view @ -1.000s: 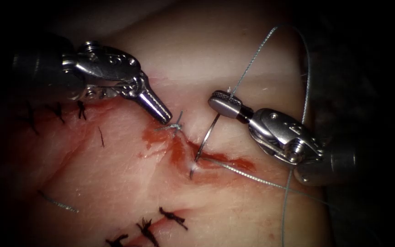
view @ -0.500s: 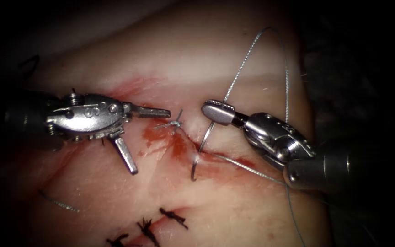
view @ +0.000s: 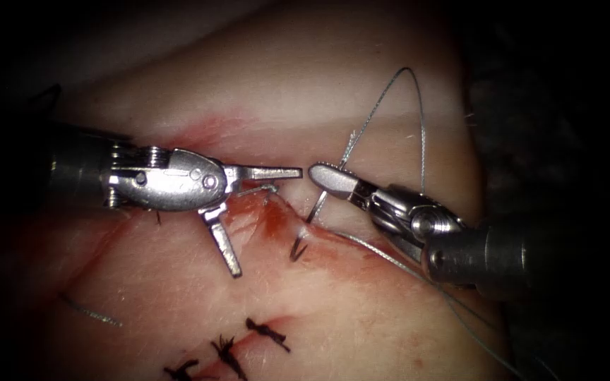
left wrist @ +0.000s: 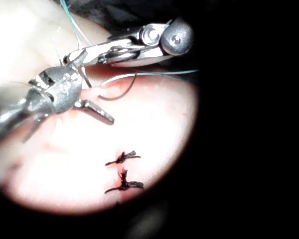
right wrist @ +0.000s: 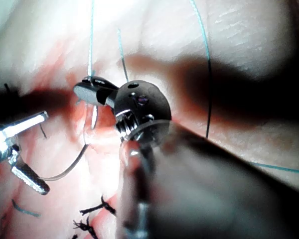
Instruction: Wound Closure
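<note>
dark surround on every side of the lit field in the endoscope view; no wall, floor, furniture or window can be made out in it. light falls from above and in front as one bright pool, strongest at the middle, fading fast toward the edges. upper and right margins go to near black. left wrist view: a rounded patch of hard glare, black beyond its rim. right wrist view: strong pale light, with one broad soft shadow band lying across it.

Dark finished stitches (view: 266,334) sit low on the surface — a stray thread scrap (view: 90,310) left.
</note>
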You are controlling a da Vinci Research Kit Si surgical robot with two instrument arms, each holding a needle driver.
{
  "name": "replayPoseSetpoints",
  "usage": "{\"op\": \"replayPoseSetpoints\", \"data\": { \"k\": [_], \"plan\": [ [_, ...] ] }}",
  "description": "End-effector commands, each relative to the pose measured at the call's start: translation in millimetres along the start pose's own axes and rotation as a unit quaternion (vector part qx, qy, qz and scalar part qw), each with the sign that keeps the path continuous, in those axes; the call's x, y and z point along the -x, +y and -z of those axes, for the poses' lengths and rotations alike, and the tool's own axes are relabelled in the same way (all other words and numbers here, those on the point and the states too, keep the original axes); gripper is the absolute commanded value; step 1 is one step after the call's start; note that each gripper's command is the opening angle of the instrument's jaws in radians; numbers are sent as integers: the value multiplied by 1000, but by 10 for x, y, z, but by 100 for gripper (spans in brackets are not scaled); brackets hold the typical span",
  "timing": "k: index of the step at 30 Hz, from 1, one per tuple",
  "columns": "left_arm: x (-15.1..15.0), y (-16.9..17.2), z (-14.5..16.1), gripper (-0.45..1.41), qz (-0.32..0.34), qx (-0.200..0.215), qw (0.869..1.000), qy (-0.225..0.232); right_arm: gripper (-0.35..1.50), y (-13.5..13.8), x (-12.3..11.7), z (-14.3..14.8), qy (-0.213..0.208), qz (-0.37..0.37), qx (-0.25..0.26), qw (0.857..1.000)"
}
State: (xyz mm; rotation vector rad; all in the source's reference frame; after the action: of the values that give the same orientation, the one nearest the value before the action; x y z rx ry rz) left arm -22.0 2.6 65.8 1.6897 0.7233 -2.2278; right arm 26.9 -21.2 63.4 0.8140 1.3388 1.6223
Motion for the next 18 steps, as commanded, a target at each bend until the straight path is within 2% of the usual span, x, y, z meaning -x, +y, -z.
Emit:
{"op": "replayPoseSetpoints", "data": {
  "k": [1, 7, 8, 9, 11, 13, 15, 16, 18],
  "plan": [
    [4, -1, -10, 104, -2, 3, 1000, 0, -35, 1, 5, -7, 0, -6, -1, 1000],
    [14, -1, -29, 99, -6, 9, 1000, -4, -35, 0, 5, -7, 2, -15, 1, 1000],
    [16, 0, -31, 93, -7, 13, 1000, -3, -35, 0, 5, -7, 2, -18, 1, 1000],
    [19, 0, -33, 82, -8, 15, 1000, -3, -35, 0, 5, -7, 2, -18, 2, 1000],
    [22, 1, -36, 51, -10, 18, 1000, 4, -35, 0, 5, -7, 3, -21, 2, 1000],
    [24, -1, -39, 14, -11, 17, 1000, 10, -35, -1, 5, -6, 3, -21, 2, 1000],
    [26, -3, -38, -35, -15, 18, 1000, 11, -35, -1, 5, -6, 4, -22, 2, 1000],
    [28, -4, -37, -45, 9, 20, 1000, 12, -35, -1, 5, -6, 4, -22, 2, 1000],
    [30, -6, -34, -45, 29, 21, 999, 12, -35, -2, 6, -5, 3, -22, 3, 1000]
  ]
}}
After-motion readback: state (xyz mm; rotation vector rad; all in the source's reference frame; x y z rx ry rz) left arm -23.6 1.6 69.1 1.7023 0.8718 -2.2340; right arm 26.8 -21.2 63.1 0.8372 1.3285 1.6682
